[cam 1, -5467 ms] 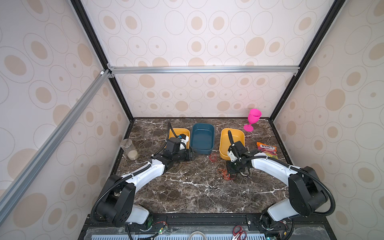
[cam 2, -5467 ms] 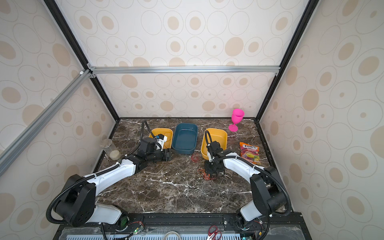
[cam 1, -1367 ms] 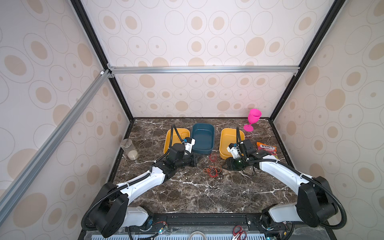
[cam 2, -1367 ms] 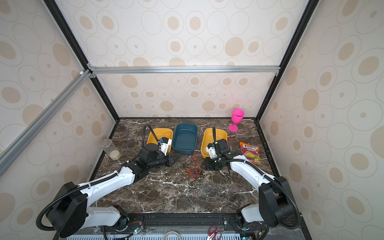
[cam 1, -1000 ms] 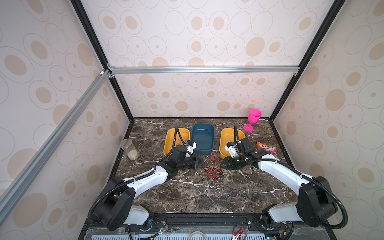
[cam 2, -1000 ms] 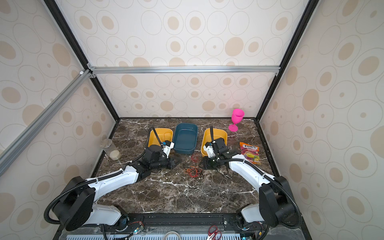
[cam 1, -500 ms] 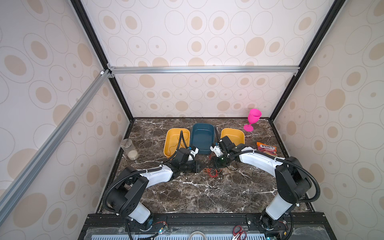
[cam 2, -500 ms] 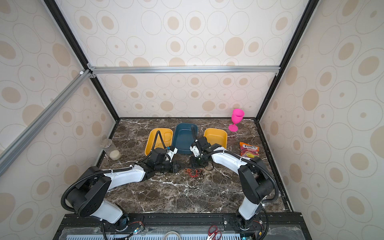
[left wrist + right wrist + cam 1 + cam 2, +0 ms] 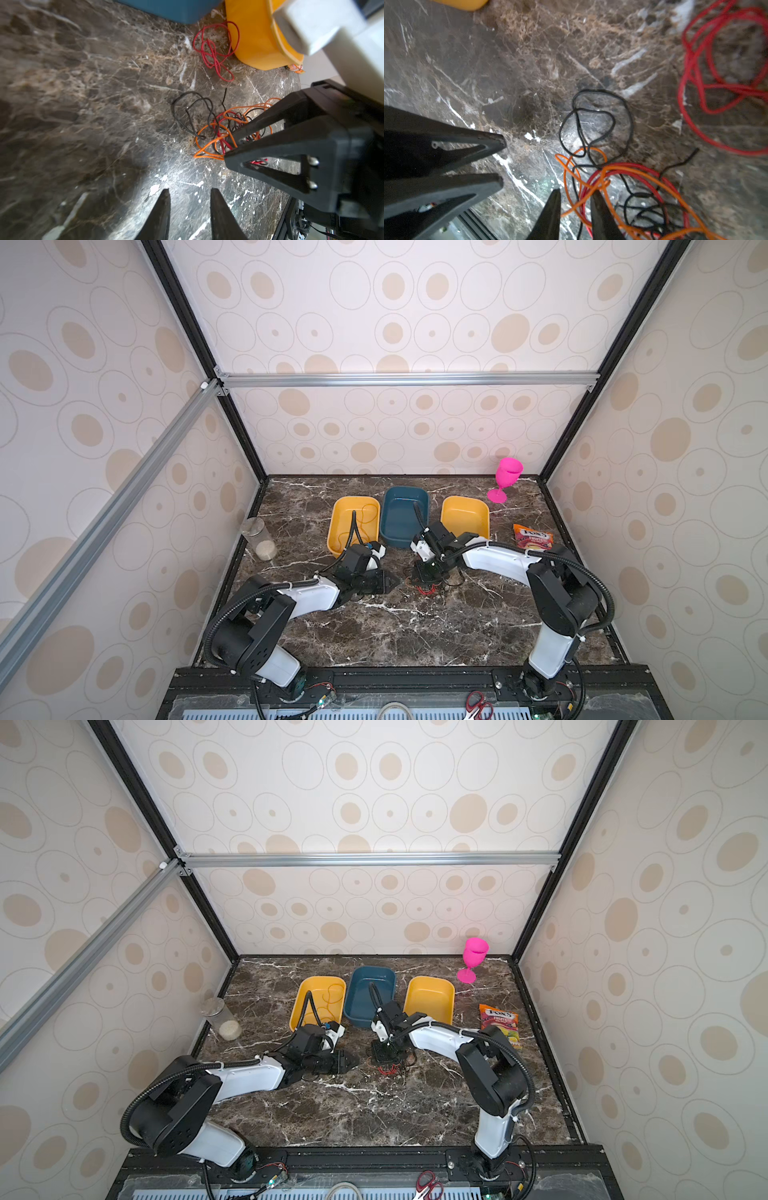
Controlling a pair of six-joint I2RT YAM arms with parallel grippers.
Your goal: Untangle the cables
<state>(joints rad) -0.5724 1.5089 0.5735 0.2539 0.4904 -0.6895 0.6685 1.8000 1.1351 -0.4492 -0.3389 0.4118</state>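
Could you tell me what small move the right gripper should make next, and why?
Probably close fully on the orange cable and lift a little. The right gripper sits low over the tangled cables, its jaws narrowed with orange strands between them. The left gripper stands apart from the pile, holding nothing, so it could pin the black cable afterwards.

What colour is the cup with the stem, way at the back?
The goblet is bright pink, clearest in both top views.

You see: orange, red and black cables [image 9: 220, 126]; brown white-veined marble counter [image 9: 399, 626]; yellow trays [image 9: 353, 522] flanking teal tray [image 9: 405, 516].
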